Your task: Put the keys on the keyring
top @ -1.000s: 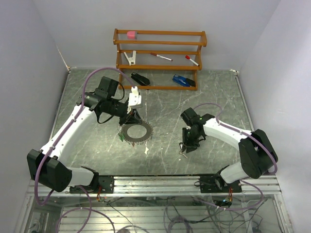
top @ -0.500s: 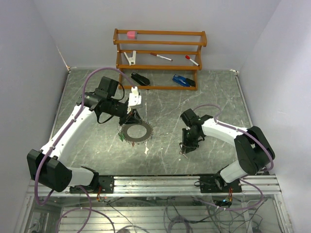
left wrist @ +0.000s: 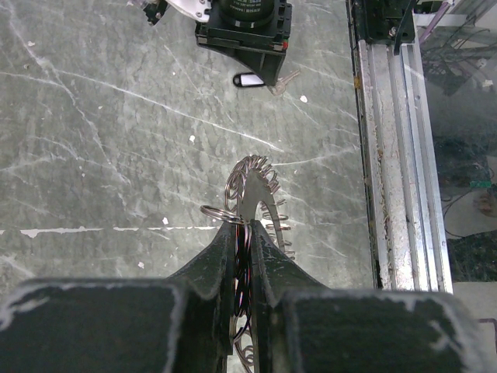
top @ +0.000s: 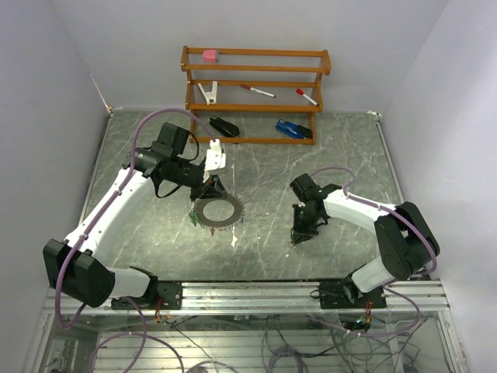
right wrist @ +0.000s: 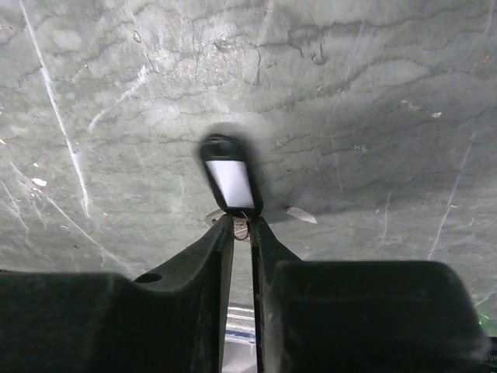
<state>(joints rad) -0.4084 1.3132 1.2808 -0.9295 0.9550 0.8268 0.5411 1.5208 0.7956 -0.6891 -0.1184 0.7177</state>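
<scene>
the left hand [left wrist: 247, 233] clamps the rim of the probably stiff, thin keyring [left wrist: 260, 190] jutting ahead of it, while the right hand [right wrist: 241, 225] pinches the light, likely slippery black-tagged key [right wrist: 231, 185] by its metal head, tag just ahead.

Robot lab test cell: plain white walls [top: 46, 93], marble-look table [top: 264, 171], metal rail [top: 256, 291], loose cables [top: 233, 342], wooden rack [top: 256, 53].

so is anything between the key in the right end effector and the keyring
Nothing visible. The right end effector pinches the black-tagged key low over the table, and only bare surface lies between it and the keyring held by the left end effector. One small pale scrap lies flat near the ring.
</scene>
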